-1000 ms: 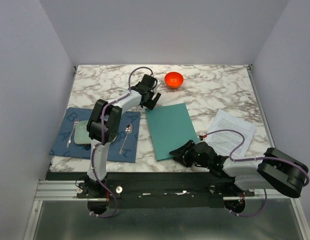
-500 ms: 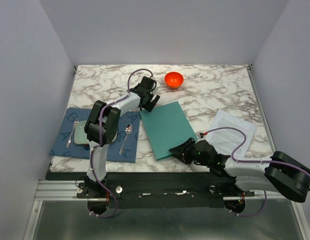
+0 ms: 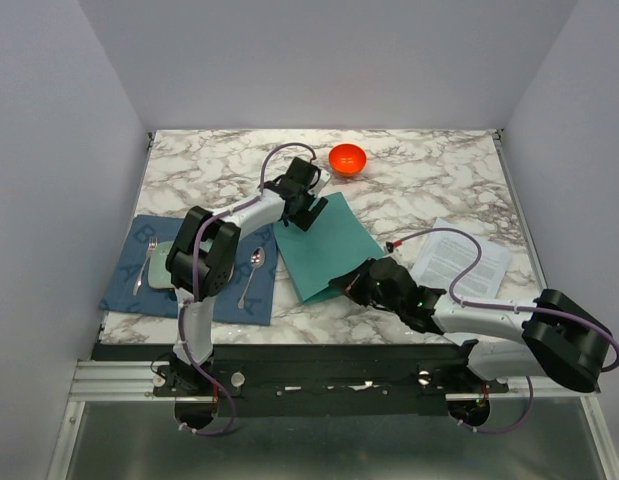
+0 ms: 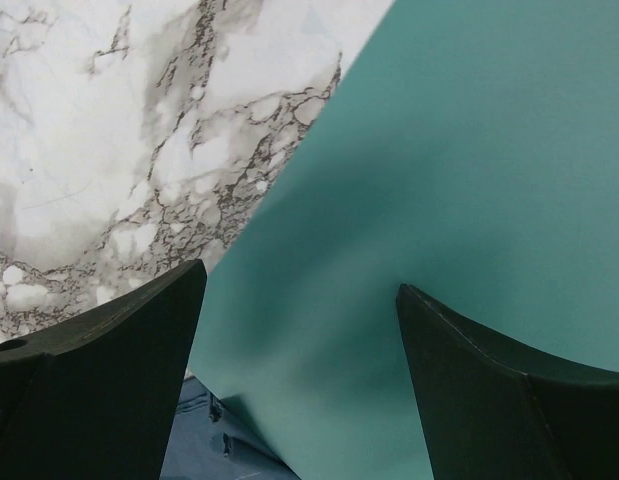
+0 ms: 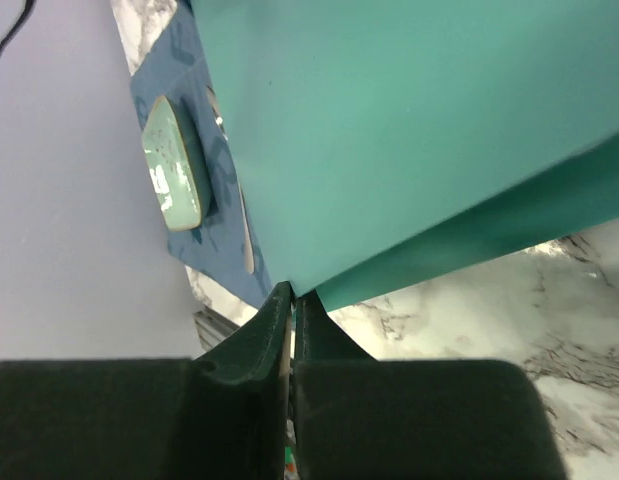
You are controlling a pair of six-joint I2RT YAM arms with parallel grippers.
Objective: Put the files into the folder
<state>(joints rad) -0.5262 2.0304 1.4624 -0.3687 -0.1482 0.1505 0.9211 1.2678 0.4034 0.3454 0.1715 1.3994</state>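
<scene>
Closing over the last second, my right gripper [image 5: 292, 295] is now pinching the near corner of the folder [image 5: 389, 130] cover. Its fingers are narrowed to a thin slit on that leaf. The folder is also sitting swung a little further from me than it was. At that corner the cover is peeling up off the lower leaf. I'm keeping the lift slow and following the cover's own hinge arc, since a thin leaf held by one corner is likely to bow or slip out.

My left gripper [image 4: 300, 285] is hanging with fingers wide over the folder's far left edge; whether it is touching I cannot tell. I'm judging it should be pressing the lower leaf down, so the whole folder isn't dragging along with the lift.

The files [image 3: 461, 262] are lying flat just right of the folder, not yet inside, waiting until the cover is fully open.
</scene>
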